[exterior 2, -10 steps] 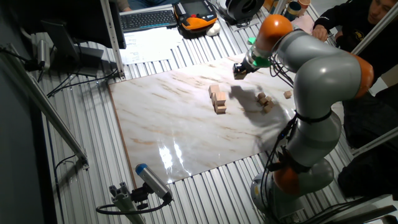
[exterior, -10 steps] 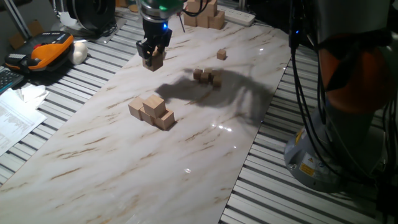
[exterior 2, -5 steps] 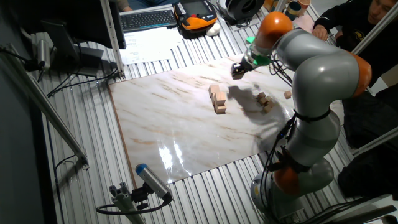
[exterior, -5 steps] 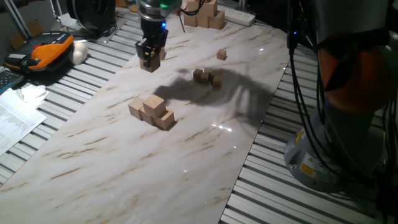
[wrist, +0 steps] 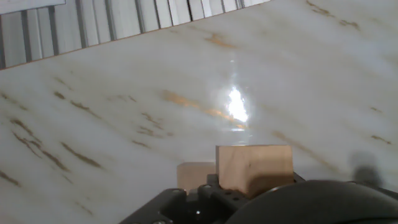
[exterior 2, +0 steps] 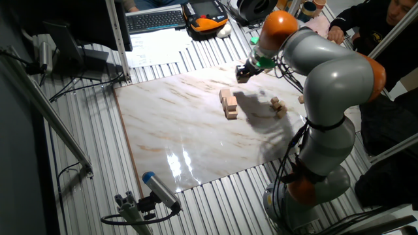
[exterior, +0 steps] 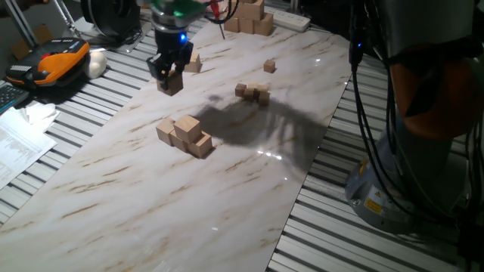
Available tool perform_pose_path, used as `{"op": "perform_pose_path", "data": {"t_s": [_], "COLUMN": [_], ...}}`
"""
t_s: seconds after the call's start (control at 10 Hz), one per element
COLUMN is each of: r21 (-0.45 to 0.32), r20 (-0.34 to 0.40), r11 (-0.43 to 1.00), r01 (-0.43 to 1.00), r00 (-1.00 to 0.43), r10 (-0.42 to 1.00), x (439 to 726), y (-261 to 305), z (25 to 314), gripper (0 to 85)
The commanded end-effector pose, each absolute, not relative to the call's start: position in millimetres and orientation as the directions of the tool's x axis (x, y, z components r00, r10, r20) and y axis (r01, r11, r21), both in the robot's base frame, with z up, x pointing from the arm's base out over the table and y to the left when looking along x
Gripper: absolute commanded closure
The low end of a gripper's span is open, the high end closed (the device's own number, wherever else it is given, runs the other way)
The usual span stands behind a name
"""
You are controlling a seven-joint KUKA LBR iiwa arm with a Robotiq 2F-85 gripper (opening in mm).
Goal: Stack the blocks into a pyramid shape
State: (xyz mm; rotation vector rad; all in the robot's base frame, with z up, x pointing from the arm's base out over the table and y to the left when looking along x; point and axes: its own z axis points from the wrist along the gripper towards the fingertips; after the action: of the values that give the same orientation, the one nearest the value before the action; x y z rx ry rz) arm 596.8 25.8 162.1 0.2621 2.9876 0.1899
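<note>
Above the marbled tabletop (exterior: 249,189), your black two-finger gripper (exterior: 168,75) clasps one light-tan wooden cube (wrist: 254,167) in mid-carry, so next you must lower it squarely onto the part-built cube stack (exterior: 184,135) nearby.

Dim room, white glare patches on the glossy marble tabletop (exterior: 249,196), broad soft arm shadow, slight overall blur.

Looks like a robotics lab to me. There's a marble-look board (exterior: 249,189) sitting on a slatted aluminium bench (exterior: 98,106), cables (exterior: 370,113) hanging everywhere, a keyboard (exterior 2: 155,19) with an orange teach pendant (exterior 2: 204,14) beside it, and a camera (exterior 2: 157,190) clamped at the edge.
</note>
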Motion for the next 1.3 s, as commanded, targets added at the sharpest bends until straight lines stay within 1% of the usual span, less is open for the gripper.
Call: {"op": "perform_pose_path", "data": {"t_s": [0.0,0.3,0.5,1.2], "r21": [0.139,0.132,0.137,0.114], "r20": [-0.121,-0.133,-0.140,-0.154], "r11": [0.975,0.974,0.974,0.983], "r01": [0.172,0.186,0.183,0.141], "r00": [-0.975,-0.970,-0.969,-0.975], "r10": [0.189,0.203,0.202,0.158], "x": [595.1,586.6,584.2,577.5], "y": [42.9,72.8,82.1,75.7], "z": [160.4,139.5,126.1,106.8], "gripper": [85.0,85.0,85.0,85.0]}}
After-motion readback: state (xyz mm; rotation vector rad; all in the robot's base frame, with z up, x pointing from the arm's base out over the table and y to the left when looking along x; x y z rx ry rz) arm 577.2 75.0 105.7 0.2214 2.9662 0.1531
